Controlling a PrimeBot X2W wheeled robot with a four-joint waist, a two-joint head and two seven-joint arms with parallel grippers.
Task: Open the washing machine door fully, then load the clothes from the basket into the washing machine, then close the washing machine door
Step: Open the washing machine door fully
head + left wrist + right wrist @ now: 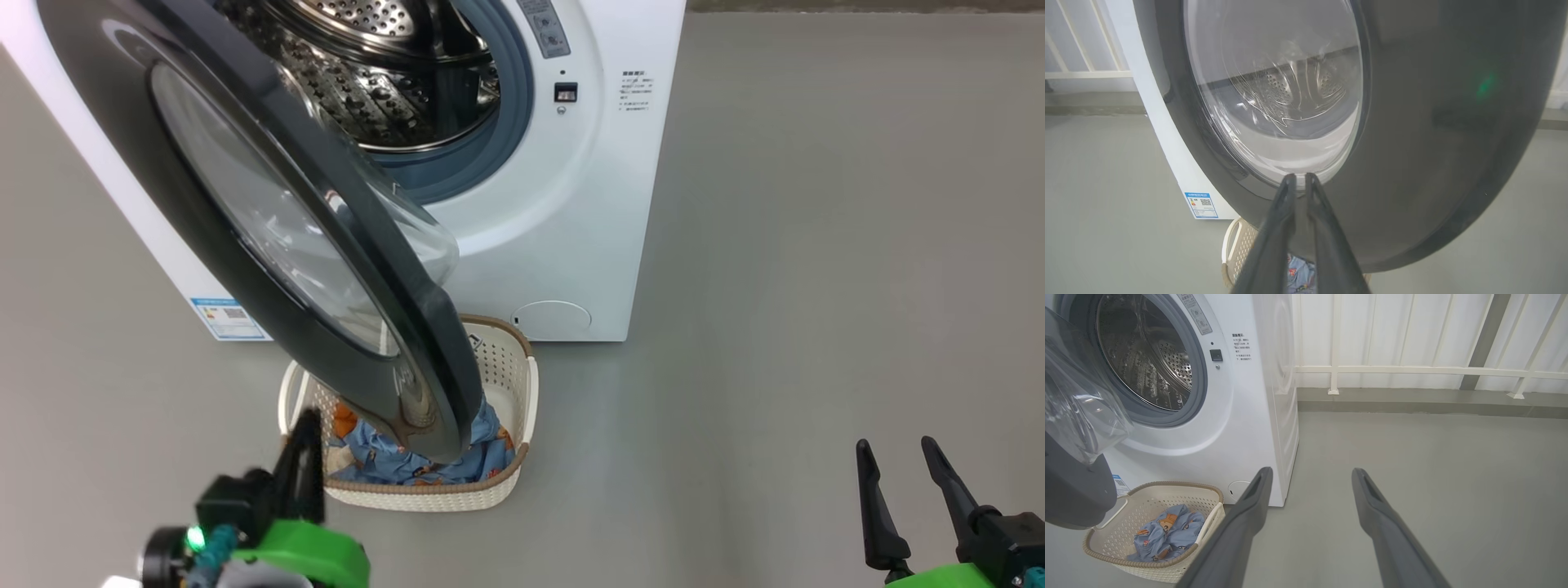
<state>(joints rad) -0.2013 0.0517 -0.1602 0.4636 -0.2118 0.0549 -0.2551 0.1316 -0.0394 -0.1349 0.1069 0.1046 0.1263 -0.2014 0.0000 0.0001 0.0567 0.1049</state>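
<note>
The white washing machine (571,204) stands with its steel drum (1147,363) exposed. Its glossy black washing machine door (269,237) is swung out and, in the head view, overlaps the far middle part of the basket (506,343). Light-blue clothes (1167,531) with orange bears lie in the cream basket (1147,488) on the floor before the machine. My left gripper (1300,177) points at the door's outer face, just below the glass; its fingers stand almost together with nothing between them. In the head view the left gripper (306,420) is beside the basket's left handle. My right gripper (896,445) hangs open over bare floor, far right.
Grey floor spreads to the right of the machine. A white railing (1412,370) and panelled wall run behind it. A blue label sticker (1201,205) marks the machine's lower left front corner.
</note>
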